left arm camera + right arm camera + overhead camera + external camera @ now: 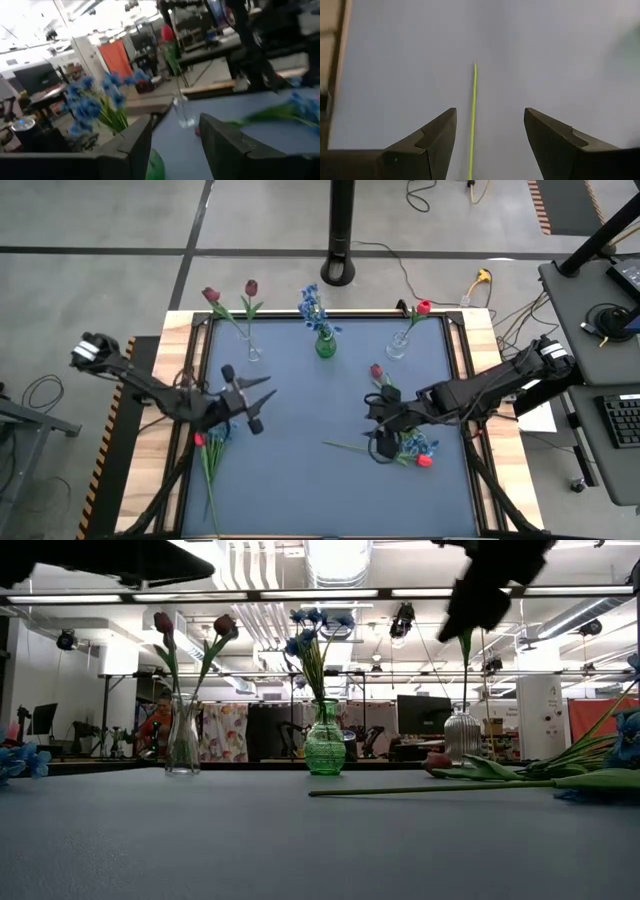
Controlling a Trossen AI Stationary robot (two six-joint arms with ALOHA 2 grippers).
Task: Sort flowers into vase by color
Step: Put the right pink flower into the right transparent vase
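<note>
Blue matting covers your bench (pixel 300 480), framed by a black rim and pale wood strips, and the broad middle and the near strip lie bare — that is your free room. Along the far edge stand three vases: a clear vase (pixel 252 350) with two maroon tulips (pixel 212 296) leaning outward, a green vase (pixel 325 343) with a blue sprig (pixel 312 304) standing upright, and a second clear vase (pixel 397 345) with a red tulip (pixel 423 307) tilting toward the right corner.

Your left tool (pixel 252 402) hangs over the left part of the mat, fingers parted and holding nothing. Beside it lie a red tulip with a blue sprig (pixel 208 442), stems running toward the near edge.

Your right tool (pixel 380 442) points down over the right-centre, fingers spread wide and empty — a thin green stem (pixel 473 120) runs straight between them on the mat. That stem lies almost crosswise, its free end toward the middle and its head among the loose flowers (pixel 415 450) at the right. One more maroon tulip (pixel 377 371) lies just beyond the tool.
</note>
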